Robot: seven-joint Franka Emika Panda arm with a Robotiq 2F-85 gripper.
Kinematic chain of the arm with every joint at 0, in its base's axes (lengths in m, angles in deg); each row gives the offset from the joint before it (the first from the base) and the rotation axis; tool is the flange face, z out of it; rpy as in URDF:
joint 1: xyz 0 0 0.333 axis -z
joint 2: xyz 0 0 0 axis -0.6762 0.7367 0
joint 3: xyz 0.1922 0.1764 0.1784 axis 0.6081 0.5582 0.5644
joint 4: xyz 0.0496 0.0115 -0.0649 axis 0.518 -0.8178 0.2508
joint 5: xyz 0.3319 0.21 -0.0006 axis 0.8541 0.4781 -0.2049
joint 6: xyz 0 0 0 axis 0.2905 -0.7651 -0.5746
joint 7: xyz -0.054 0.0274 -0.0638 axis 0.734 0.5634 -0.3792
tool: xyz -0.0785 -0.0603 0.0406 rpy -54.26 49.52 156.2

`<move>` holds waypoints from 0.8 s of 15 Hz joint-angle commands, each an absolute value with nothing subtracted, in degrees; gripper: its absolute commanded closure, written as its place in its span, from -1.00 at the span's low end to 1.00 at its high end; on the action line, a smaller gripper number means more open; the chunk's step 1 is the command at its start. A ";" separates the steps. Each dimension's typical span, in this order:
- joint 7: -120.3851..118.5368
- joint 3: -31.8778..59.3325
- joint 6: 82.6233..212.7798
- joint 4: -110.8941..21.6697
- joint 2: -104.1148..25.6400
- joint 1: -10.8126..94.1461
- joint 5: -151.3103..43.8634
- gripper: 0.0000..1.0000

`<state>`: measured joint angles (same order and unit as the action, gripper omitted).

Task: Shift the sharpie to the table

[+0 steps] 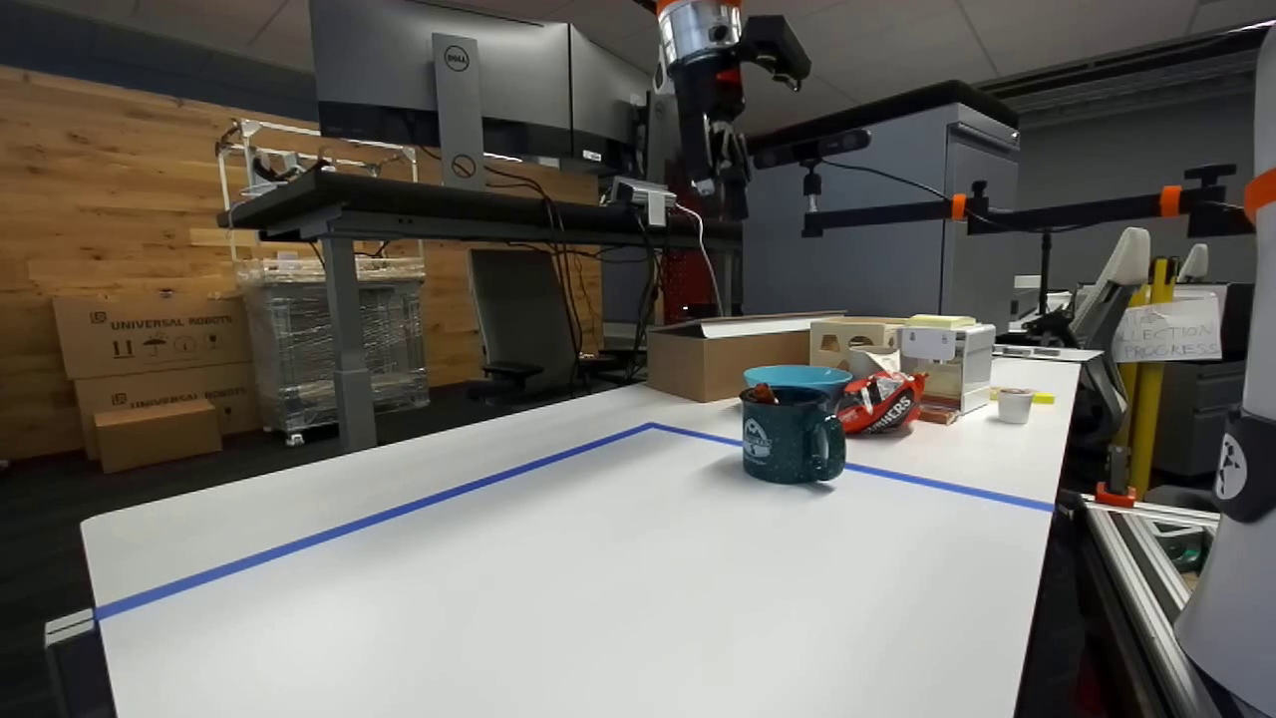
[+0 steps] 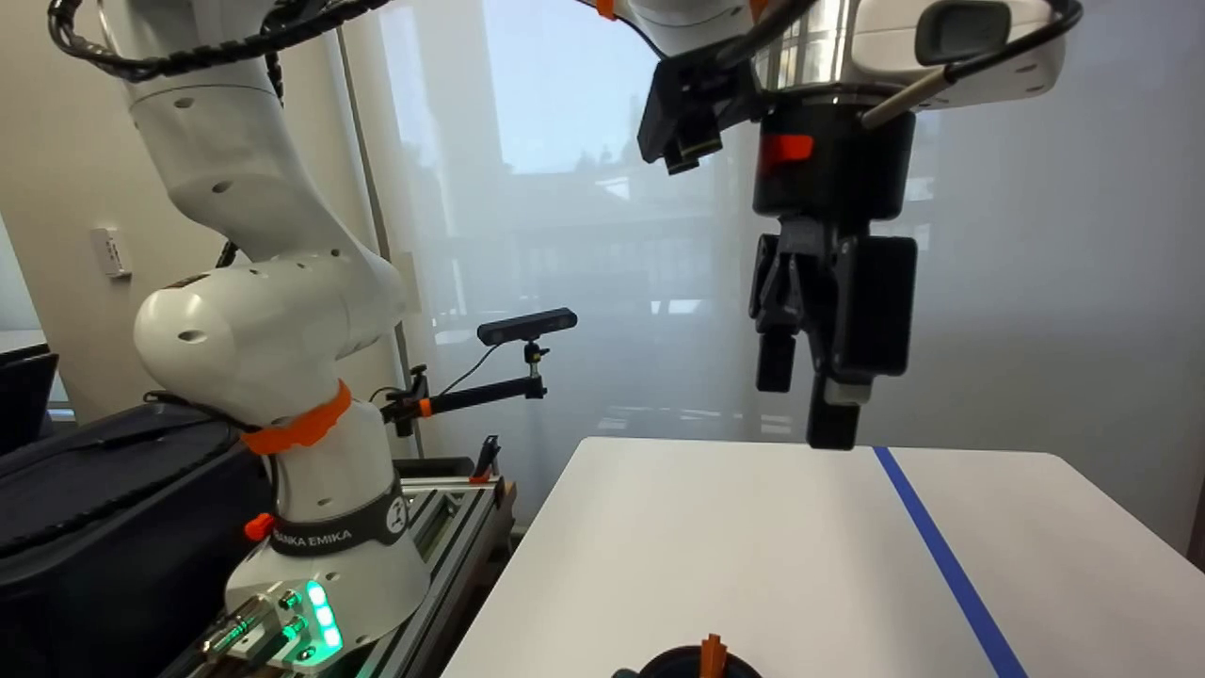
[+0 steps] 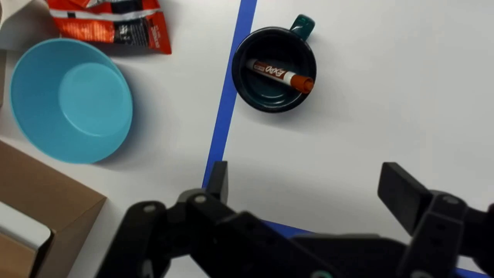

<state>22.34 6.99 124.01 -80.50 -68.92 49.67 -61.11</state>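
Note:
The sharpie (image 3: 276,72), a marker with a white and brown-red barrel and an orange-brown cap, leans inside the dark teal mug (image 3: 252,94). Its cap end rests at the rim; the tip shows in both exterior views (image 1: 762,393) (image 2: 713,656). The mug (image 1: 788,449) stands upright on the white table (image 1: 548,598), by the blue tape line (image 3: 225,112). Only the mug's top edge shows in an exterior view (image 2: 659,665). My gripper (image 3: 303,170) is open and empty, high above the table and off to one side of the mug; it also shows in both exterior views (image 1: 726,194) (image 2: 805,405).
A light blue bowl (image 3: 38,108) and a red snack bag (image 3: 135,33) stand close to the mug across the tape. A cardboard box (image 3: 46,181) lies beyond the bowl. A small white cup (image 1: 1015,405) and a white box (image 1: 947,369) stand farther back.

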 commanded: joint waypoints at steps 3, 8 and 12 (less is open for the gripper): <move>33.50 7.40 134.60 -87.50 -70.63 48.74 -65.98 -1.00; 47.38 5.45 148.55 -97.24 -72.00 48.67 -64.94 -1.00; 48.94 5.37 150.43 -97.57 -69.15 49.38 -64.52 -1.00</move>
